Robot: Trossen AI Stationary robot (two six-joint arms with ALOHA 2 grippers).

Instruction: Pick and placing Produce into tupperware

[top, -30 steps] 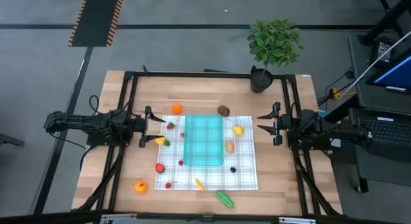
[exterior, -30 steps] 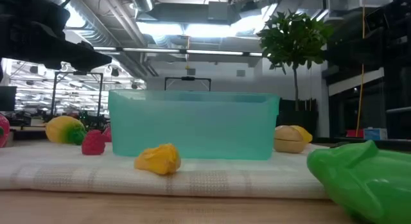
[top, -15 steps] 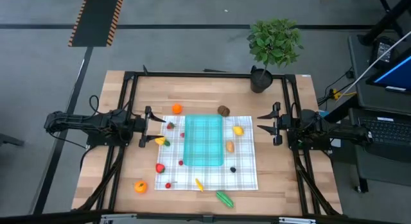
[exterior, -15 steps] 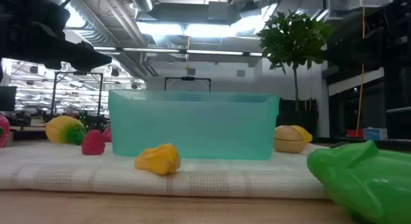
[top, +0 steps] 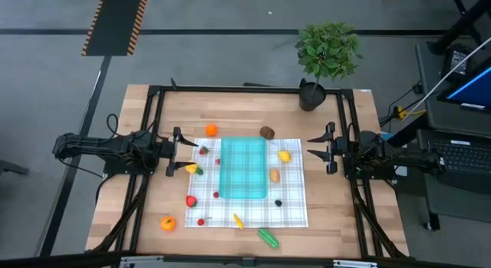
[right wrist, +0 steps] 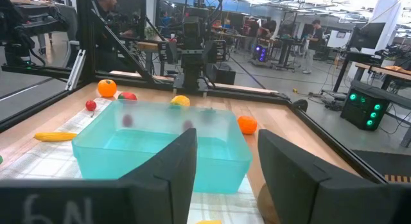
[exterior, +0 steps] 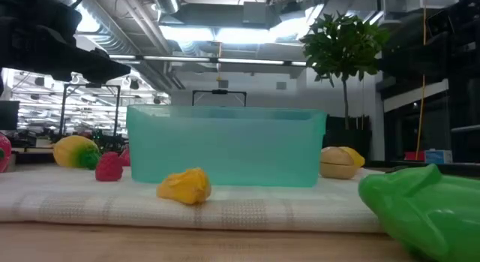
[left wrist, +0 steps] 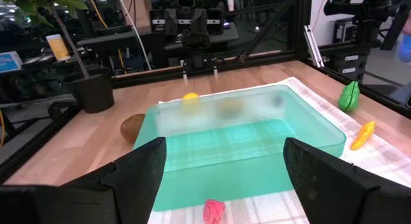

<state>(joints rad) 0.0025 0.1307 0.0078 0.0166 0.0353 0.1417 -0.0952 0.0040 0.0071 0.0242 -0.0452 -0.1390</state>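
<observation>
The teal tupperware [top: 243, 168] stands on a white-and-grey checked cloth [top: 291, 210] in the middle of the table. No produce shows inside it. Produce lies scattered around it: an orange piece [top: 211, 130], a brown one [top: 266, 132], a yellow one [top: 285, 156], a red one [top: 191, 200], a green one [top: 268, 237] and several more. My left gripper [top: 175, 152] hovers open at the cloth's left edge, pointing level at the tupperware [left wrist: 237, 140]. My right gripper [top: 327, 149] hovers open off the cloth's right edge, facing the tupperware [right wrist: 160, 140]. Nothing is between either pair of fingers.
A potted plant [top: 326, 57] stands at the table's far edge, right of centre. Black frame rails [top: 149, 130] run along the table's sides and back. Bare wood lies near the front edge, where an orange piece [top: 167, 223] rests off the cloth.
</observation>
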